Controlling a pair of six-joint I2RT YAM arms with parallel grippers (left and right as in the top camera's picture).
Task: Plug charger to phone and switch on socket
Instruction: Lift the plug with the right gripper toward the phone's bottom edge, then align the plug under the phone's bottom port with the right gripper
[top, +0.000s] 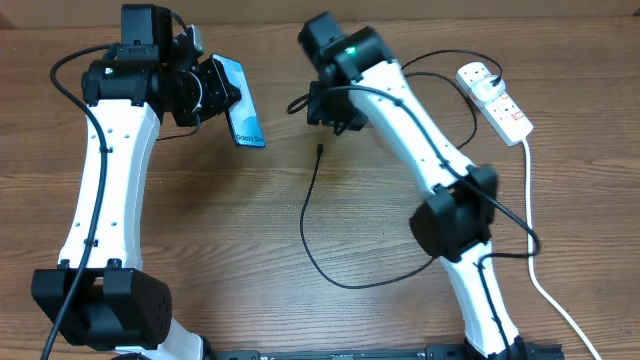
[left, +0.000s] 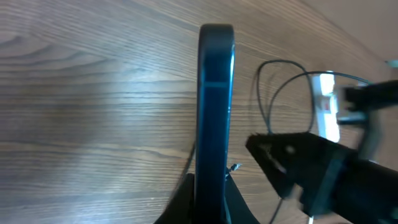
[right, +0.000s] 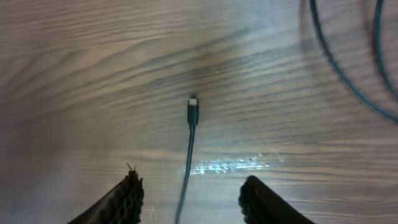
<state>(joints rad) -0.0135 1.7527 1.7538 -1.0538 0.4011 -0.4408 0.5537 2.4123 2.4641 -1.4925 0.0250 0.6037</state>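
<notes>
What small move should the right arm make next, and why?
Probably lower the right gripper and close it on the charger cable just behind its connector. The cable lies loose on the table between the open fingers, and the left gripper holds the phone up.

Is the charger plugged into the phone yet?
Unplugged. The tip of the charger lies loose on the table, apart from the phone, which the left jaws hold up.
</notes>
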